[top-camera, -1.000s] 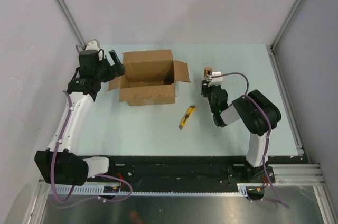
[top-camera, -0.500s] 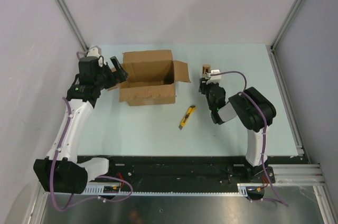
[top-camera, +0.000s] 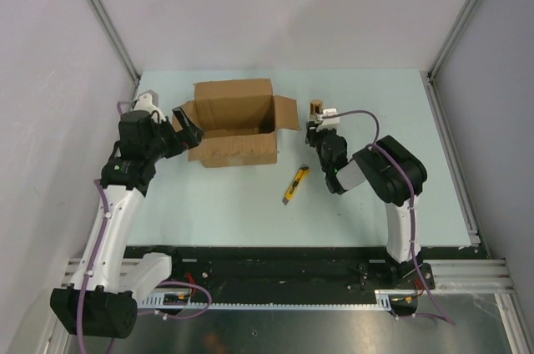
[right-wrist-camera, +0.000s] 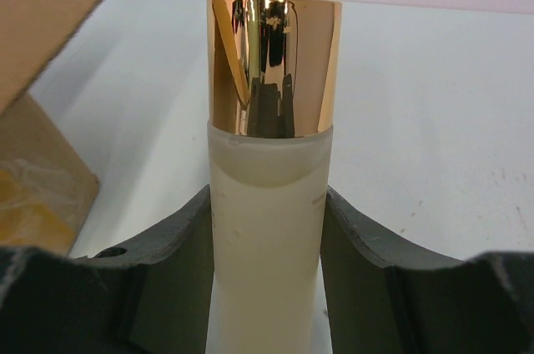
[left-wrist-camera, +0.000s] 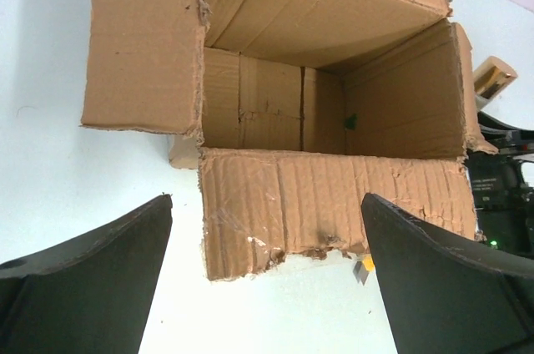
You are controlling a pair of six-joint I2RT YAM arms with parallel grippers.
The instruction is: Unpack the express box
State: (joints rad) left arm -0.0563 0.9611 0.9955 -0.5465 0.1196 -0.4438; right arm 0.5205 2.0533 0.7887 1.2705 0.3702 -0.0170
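Observation:
The express box (top-camera: 236,123) is a brown carton standing open at the table's back left, its flaps spread. The left wrist view looks into the express box (left-wrist-camera: 275,112), and little shows inside but bare cardboard. My left gripper (top-camera: 185,124) hangs open just left of the box, its dark fingers (left-wrist-camera: 92,270) wide apart and holding nothing. Right of the box, my right gripper (top-camera: 317,130) is shut on a frosted white bottle (right-wrist-camera: 267,204) with a gold cap (right-wrist-camera: 274,66). In the top view only the bottle's cap end (top-camera: 315,107) shows.
A yellow utility knife (top-camera: 295,184) lies on the table in front of the box, between the two arms. The box's right flap (top-camera: 287,112) sticks out toward the bottle. Metal frame posts and walls border the table at back and sides.
My left arm has drawn back toward the near side, its gripper now beside the box's front left corner. My right gripper has carried the bottle a little left, toward the box.

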